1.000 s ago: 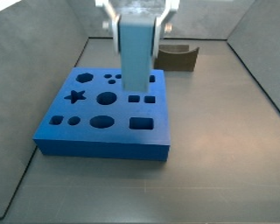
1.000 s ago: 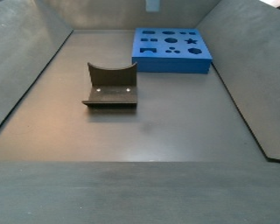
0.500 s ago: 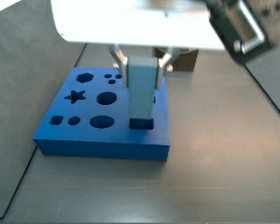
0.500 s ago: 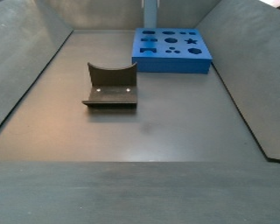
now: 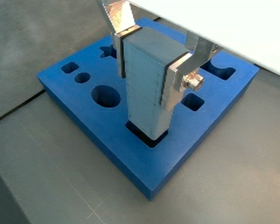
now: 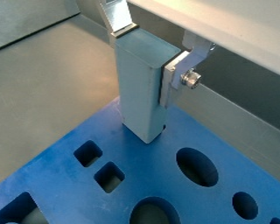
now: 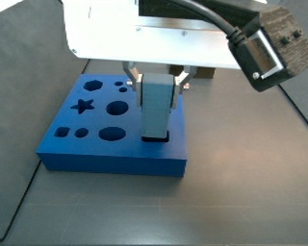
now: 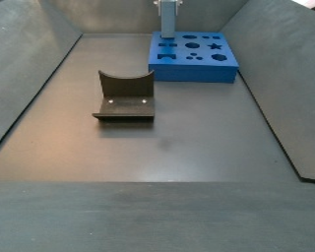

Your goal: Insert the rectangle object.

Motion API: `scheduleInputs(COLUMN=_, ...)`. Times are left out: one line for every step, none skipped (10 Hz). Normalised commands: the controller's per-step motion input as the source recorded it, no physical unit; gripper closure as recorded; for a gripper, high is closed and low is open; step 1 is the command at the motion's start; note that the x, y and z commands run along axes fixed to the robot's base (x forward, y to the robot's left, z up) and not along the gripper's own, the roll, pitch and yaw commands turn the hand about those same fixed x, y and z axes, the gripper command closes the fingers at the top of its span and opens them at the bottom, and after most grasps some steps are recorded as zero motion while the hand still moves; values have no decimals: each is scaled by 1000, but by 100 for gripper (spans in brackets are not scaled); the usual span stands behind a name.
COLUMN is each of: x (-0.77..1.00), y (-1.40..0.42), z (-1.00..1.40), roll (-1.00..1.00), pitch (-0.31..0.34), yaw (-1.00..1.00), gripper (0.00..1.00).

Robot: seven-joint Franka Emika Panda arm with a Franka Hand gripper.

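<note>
- I see the rectangle object [image 5: 149,83] standing upright, its lower end just above a rectangular hole near a corner of the blue board [image 5: 101,131]; in a side view the bar [image 7: 158,108] rises straight above that corner hole.
- In a wrist view its foot [image 6: 143,92] is just over the hole, in from the board's edge.
- The gripper [image 5: 154,48] sits directly above the board, and its fingers [image 5: 116,16] pinch the upper part of the bar from two opposite sides, silver plates flat against it.
- The board's other cut-outs stay open: round holes, square holes and a star [image 7: 81,105].
- In a side view the board [image 8: 193,61] rests on the dark tabletop [image 8: 173,157] near the back wall.
- The dark olive U-shaped holder [image 8: 123,96] sits well apart from the board, nearer the middle of the tabletop.
</note>
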Motion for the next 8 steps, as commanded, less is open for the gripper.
scheduleInputs(x=106, y=-191, z=-146, roll=0, pitch=50, yaw=0, gripper=100)
scheduleInputs(x=103, y=-220, z=-149, roll=0, pitch=53, yaw=0, gripper=100)
scheduleInputs(x=157, y=-211, z=-260, roll=0, pitch=49, yaw=0, gripper=100)
scheduleInputs(x=226, y=-111, z=-554, roll=57, pitch=19, yaw=0, gripper=100)
scheduleInputs(x=29, y=-6, z=-740, roll=74, pitch=-4, yaw=0, gripper=100)
scheduleInputs(x=0, y=-31, z=-826, roll=83, pitch=-71, yaw=0, gripper=100)
scheduleInputs(x=0, y=-66, z=-757, roll=119, pitch=-99, yaw=0, gripper=100)
scheduleInputs(x=0, y=0, z=-271, roll=-177, pitch=-51, yaw=0, gripper=100)
